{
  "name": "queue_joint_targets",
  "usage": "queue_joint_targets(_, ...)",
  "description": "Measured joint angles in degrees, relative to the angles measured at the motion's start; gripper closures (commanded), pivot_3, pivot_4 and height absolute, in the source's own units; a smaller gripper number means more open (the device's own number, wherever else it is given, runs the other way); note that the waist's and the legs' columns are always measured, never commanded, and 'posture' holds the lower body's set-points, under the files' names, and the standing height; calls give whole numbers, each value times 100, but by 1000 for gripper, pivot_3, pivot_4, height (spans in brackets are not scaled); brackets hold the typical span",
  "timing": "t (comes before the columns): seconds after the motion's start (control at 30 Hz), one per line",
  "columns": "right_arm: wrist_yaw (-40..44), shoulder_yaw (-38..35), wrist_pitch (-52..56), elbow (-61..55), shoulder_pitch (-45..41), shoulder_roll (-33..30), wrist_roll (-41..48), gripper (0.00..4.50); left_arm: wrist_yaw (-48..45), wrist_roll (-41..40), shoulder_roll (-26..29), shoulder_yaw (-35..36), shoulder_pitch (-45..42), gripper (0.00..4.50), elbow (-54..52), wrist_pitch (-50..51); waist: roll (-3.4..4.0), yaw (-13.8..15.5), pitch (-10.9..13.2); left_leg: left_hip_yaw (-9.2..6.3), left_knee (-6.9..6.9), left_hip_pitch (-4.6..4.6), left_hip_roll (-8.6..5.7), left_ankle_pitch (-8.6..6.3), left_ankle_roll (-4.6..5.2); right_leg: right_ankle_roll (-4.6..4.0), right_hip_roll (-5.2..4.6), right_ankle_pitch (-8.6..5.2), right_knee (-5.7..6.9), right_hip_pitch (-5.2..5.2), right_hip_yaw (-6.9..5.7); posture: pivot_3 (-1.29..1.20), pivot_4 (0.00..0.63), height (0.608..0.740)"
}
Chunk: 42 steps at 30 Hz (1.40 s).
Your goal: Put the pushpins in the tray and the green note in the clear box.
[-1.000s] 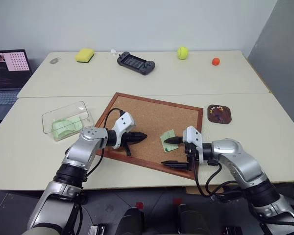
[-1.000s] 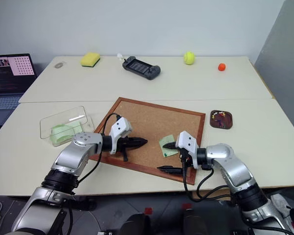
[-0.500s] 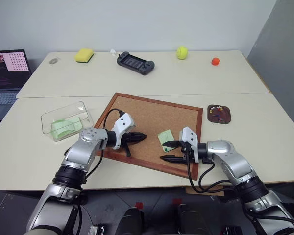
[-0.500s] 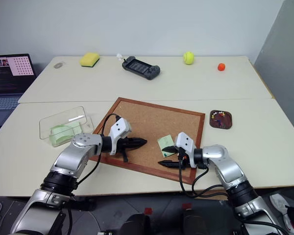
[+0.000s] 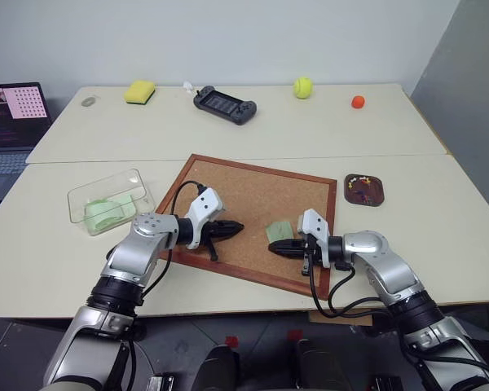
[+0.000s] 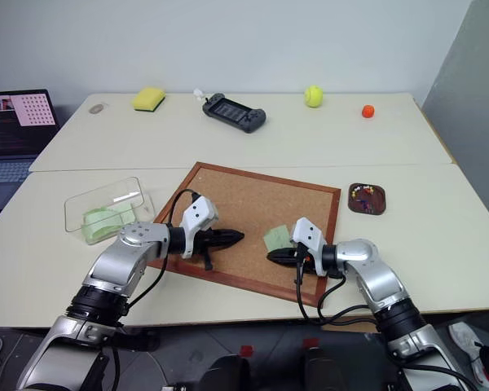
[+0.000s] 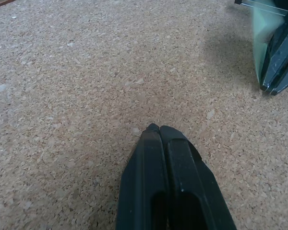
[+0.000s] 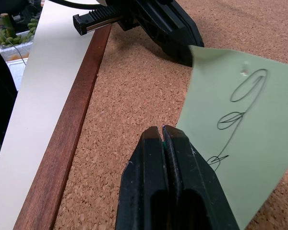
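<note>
The green note (image 5: 279, 230) is on the corkboard (image 5: 244, 191), one edge raised. My right gripper (image 5: 270, 244) is shut beside that edge; the right wrist view has the fingertips (image 8: 162, 128) beside the green note (image 8: 240, 124), which carries pen scribbles. To its left, my left gripper (image 5: 240, 227) hovers just above the cork, shut and empty, its tip (image 7: 156, 128) close to the board. The tray (image 5: 379, 195) sits right of the board with small coloured pushpins (image 5: 359, 186) in it. The clear box (image 5: 143, 195) stands left of the board and holds pale green paper.
On the far table are a yellow sponge (image 5: 140, 91), a black game controller (image 5: 226, 103), a tennis ball (image 5: 302, 86) and a small orange ball (image 5: 358, 102). A laptop (image 5: 12, 122) sits at the far left. The corkboard's wooden frame (image 5: 228, 270) lies near the front edge.
My right gripper went from wide open to shut, beside the green note's near edge. The note's edge has lifted off the cork. The left gripper has stayed put.
</note>
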Motion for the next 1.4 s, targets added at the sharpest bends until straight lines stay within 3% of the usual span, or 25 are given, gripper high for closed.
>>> queue_joint_targets(0.73,-42,-334,560,-1036,-177,-136,388,4493,11,-2,-6,31,82,4500,-100,-31,0,0,0,-16,-1,-4,0,0,0,0,-3,0,-1,-3,2,0,150,740)
queue_joint_targets(0.87,-91,-336,487,-1041,-178,-210,274,4500,4,-309,-156,273,87,3779,-64,307,-2,7,2,-15,1,-8,0,0,0,0,-4,0,-1,-5,0,0,150,740)
queue_joint_targets(1.23,-314,-330,-372,-1031,-397,-388,-401,4500,289,-3184,-461,2159,-435,1693,-602,3530,-36,1,26,-42,1,-23,4,0,-2,0,-10,0,0,-18,-7,0,150,740)
queue_joint_targets(1.37,-313,-298,-661,-1006,-417,-456,-615,4500,629,-3647,-611,2307,-460,917,-689,4157,-38,7,27,-43,2,-23,2,1,-4,0,-14,0,-1,-18,-6,0,150,740)
queue_joint_targets(1.4,-313,-279,-753,-1002,-436,-476,-691,4500,728,-3744,-677,2300,-460,917,-749,4297,-39,8,27,-43,2,-24,2,2,-5,-1,-14,0,0,-18,-7,0,150,740)
